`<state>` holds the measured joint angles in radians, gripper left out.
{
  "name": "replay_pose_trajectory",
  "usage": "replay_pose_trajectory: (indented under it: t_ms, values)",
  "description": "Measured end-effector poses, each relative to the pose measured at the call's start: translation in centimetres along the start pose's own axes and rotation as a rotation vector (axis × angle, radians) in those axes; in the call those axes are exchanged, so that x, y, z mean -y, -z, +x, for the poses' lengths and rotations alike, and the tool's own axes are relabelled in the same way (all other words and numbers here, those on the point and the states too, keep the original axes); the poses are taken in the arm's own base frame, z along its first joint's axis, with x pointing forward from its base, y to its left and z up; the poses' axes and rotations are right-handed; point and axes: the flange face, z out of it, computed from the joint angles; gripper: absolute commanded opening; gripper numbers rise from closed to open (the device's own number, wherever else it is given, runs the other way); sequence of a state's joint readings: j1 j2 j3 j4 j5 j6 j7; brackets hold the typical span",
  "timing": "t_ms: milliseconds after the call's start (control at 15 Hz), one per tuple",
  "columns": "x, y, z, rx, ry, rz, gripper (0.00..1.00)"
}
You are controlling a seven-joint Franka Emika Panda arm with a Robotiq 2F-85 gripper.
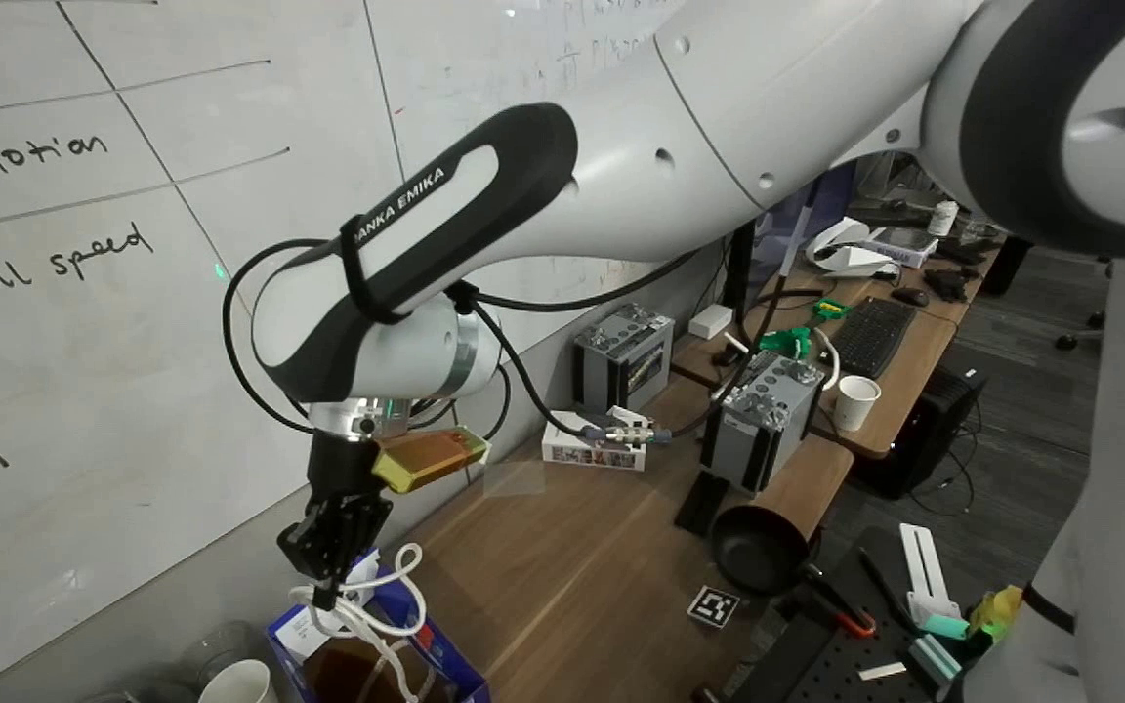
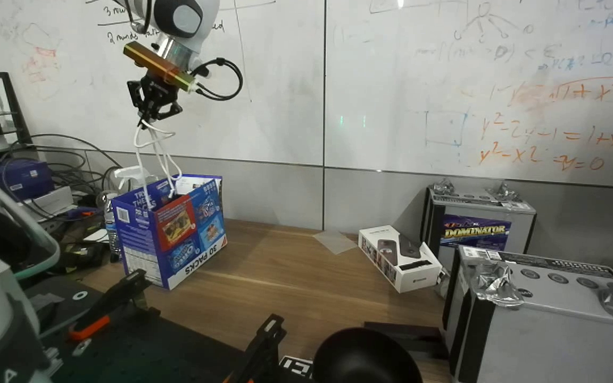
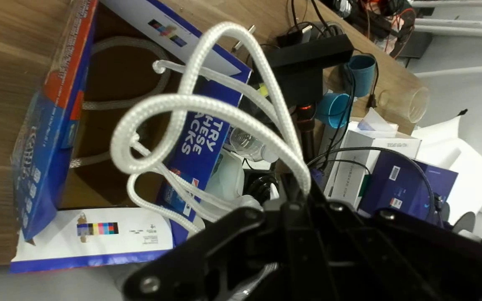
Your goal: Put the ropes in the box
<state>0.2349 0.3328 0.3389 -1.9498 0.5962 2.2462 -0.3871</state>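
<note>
A blue open-topped snack box [image 2: 195, 229] stands on the table; it also shows in an exterior view [image 1: 450, 659] and in the wrist view [image 3: 36, 175]. My gripper [image 2: 146, 119] is shut on a white braided rope [image 3: 199, 104] above the box; it also shows in an exterior view [image 1: 326, 596] and in the wrist view [image 3: 297, 188]. The held rope loops out from the fingertips, and its strands hang down into the box opening. Another length of pale rope [image 3: 103, 104] lies on the box floor; whether it is a separate rope I cannot tell.
A whiteboard wall [image 2: 274, 127] rises behind the box. Bottles, cables and boxes [image 3: 358, 163] crowd one side of it. A white phone box [image 2: 399, 260], grey batteries [image 2: 551, 319] and a black pan [image 1: 760, 547] stand further along the table. A white cup [image 1: 238, 681] stands near the box.
</note>
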Motion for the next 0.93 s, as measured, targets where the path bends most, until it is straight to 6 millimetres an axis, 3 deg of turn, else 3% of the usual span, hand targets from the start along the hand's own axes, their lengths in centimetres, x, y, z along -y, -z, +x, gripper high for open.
replay_pose_trajectory:
  t_ms: [333,667,733,800,933]
  values:
    - [-1.2,-2.0,0.3,-0.032,-0.047,-0.016,0.01]
    - [-1.1,-4.6,0.4,-0.030,-0.074,-0.014,0.01]
    - [-1.1,-5.0,0.4,-0.027,-0.078,-0.012,0.30]
    - [-1.1,-5.4,0.4,-0.024,-0.084,-0.011,0.31]
    - [-1.2,-5.9,0.3,-0.017,-0.097,-0.012,0.44]
